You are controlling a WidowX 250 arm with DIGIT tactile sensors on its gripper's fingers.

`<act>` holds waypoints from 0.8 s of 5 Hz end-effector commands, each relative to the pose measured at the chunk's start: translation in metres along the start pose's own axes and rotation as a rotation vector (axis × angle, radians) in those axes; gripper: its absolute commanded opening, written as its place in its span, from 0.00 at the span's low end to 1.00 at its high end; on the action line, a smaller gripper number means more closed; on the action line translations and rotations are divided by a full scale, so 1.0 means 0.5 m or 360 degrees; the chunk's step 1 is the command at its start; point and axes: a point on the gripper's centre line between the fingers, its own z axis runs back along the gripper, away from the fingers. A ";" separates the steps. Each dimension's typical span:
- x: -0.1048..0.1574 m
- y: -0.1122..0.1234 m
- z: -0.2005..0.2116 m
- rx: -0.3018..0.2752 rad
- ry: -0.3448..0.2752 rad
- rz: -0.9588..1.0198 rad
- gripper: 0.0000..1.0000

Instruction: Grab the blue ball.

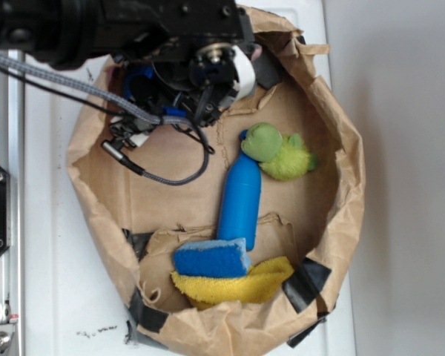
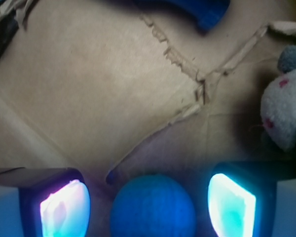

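**Ball between open jaws, not yet pinched – slip or roll-out risk**

Wrist view: the small teal-blue ball with a rough matte surface sits at bottom centre of the frame, between the two glowing pads of the black gripper. The jaws are open, with a gap visible on both sides of the ball and no contact seen. In the exterior view the ball is hidden under the arm at the upper left of the crumpled brown paper-lined tray, which lies on the white worktop.

Risks, judged from here:
- A round ball on creased paper could roll away toward the frame bottom or be nudged by one pad if the jaws close off-centre. The ball looks slightly nearer the right pad, so that pad would likely touch first.
- The torn paper flap and creases just above the ball could snag a fingertip if the gripper goes lower.
- Closing too high could squeeze the ball out downward.

Look: uniform teal-blue, fuzzy or pitted texture, no markings. Only its upper part is in frame, the lower edge cropped.
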 end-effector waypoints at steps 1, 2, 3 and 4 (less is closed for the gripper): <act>-0.033 -0.011 0.014 0.0067 0.0100 -0.0009 1.00; -0.024 -0.008 0.001 0.0102 0.0092 0.0004 1.00; -0.012 -0.009 -0.023 0.0122 0.0097 0.0035 1.00; 0.005 -0.014 -0.042 0.0132 0.0041 0.0086 1.00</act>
